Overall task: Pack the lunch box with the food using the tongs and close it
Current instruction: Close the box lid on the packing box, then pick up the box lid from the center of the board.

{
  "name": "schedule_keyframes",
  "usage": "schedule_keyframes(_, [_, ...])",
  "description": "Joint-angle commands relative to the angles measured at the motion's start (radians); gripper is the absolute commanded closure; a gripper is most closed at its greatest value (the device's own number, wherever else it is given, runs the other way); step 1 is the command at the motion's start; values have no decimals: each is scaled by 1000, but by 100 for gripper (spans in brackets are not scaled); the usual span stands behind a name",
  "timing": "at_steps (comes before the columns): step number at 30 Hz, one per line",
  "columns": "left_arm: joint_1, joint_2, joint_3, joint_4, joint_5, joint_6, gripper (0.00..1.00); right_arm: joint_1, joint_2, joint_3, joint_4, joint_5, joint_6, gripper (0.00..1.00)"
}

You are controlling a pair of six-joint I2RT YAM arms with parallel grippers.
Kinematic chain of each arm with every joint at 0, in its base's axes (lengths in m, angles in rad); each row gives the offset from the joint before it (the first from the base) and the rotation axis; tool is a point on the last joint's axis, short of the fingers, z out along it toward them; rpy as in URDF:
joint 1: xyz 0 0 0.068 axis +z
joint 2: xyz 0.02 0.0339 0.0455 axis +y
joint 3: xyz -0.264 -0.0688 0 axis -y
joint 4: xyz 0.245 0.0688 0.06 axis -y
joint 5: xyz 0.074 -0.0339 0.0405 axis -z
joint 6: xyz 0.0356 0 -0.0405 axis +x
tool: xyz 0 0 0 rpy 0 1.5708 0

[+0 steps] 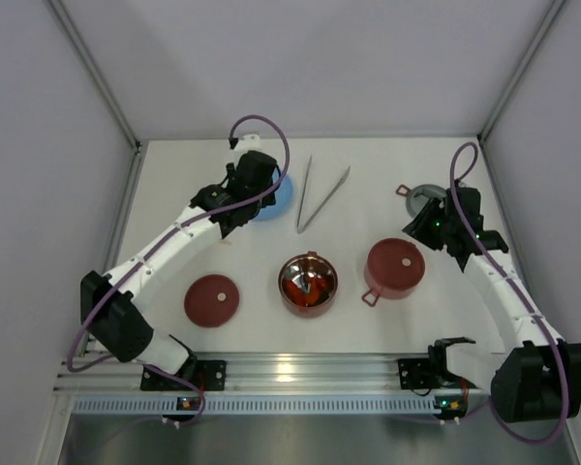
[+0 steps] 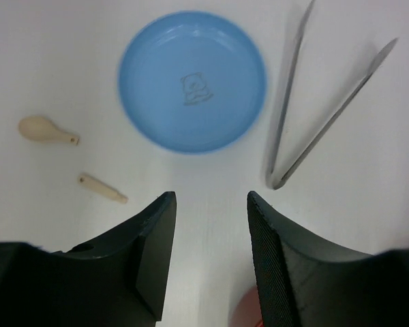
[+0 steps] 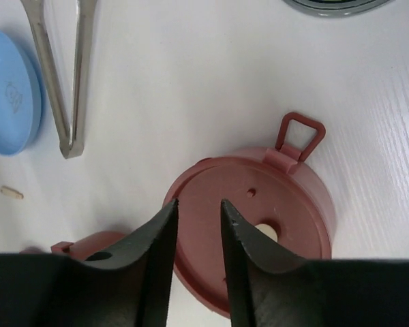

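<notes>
Packing nearly done: tongs (image 2: 287, 95) lie on the table (image 1: 368, 174) beside the plate (image 2: 191, 41).
My left gripper (image 2: 210, 199) hangs jaws apart, empty, near the bare plate; the right gripper (image 3: 198, 208), jaws narrowly apart, is over the lidded bowl (image 3: 286, 204). Food (image 1: 305, 281) sits in the open bowl (image 1: 308, 307); two beige pieces lie outside. I judge the next move: grasp tongs, fetch the pieces, fit the loose lid (image 1: 211, 299).

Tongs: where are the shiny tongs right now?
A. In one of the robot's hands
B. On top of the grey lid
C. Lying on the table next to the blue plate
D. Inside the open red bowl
C: the tongs lie flat on the white table beside the blue plate. The left gripper and right gripper are both apart from them, with nothing between their fingers.
</notes>
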Motion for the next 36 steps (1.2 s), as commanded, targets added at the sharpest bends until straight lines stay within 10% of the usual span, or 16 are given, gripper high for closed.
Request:
schedule_keyframes(1, [21,-49,-107,-46,-25,-71,49,6,-46,65,-66,-27,-44,67])
schedule_keyframes(13, [286,-138,-356,20,143,-134,47,7,-98,88,-98,-79,-95,54])
schedule_keyframes(36, [298,-182,-667,53,331,-191,60,24,-126,16,-76,-113,-100,55])
